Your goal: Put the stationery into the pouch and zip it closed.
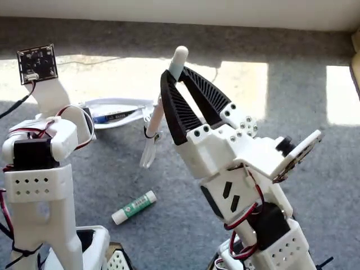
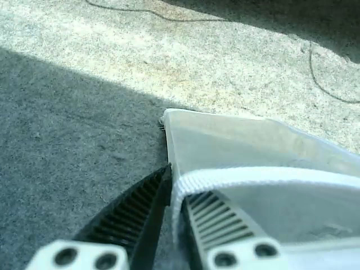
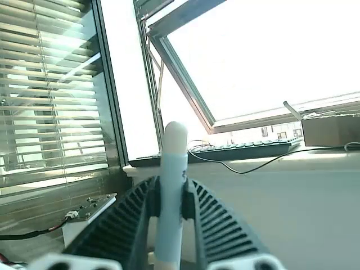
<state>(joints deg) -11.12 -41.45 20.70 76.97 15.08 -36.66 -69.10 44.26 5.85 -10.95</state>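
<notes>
My right gripper [image 1: 172, 76] is raised off the floor, pointing up and shut on a long white pen [image 1: 163, 107]. The pen's rounded end sticks out above the fingertips and its other end hangs down beside the jaws. The right wrist view shows that pen [image 3: 171, 185] clamped between the black ribbed fingers [image 3: 214, 225]. A translucent white pouch [image 1: 119, 111] is held up off the carpet with a dark pen inside. My left gripper [image 2: 172, 177] is shut on the pouch's white webbing edge [image 2: 253, 175] at one corner. A green and white glue stick [image 1: 134, 206] lies loose on the carpet in front.
The floor is grey carpet [image 1: 315, 169] with a bright sunlit patch at the back. A thin cable [image 2: 320, 79] runs over it. A small circuit board [image 1: 37, 63] sits on top of the left arm. The right wrist view faces a window with blinds [image 3: 50, 95] and a keyboard [image 3: 236, 151] on the sill.
</notes>
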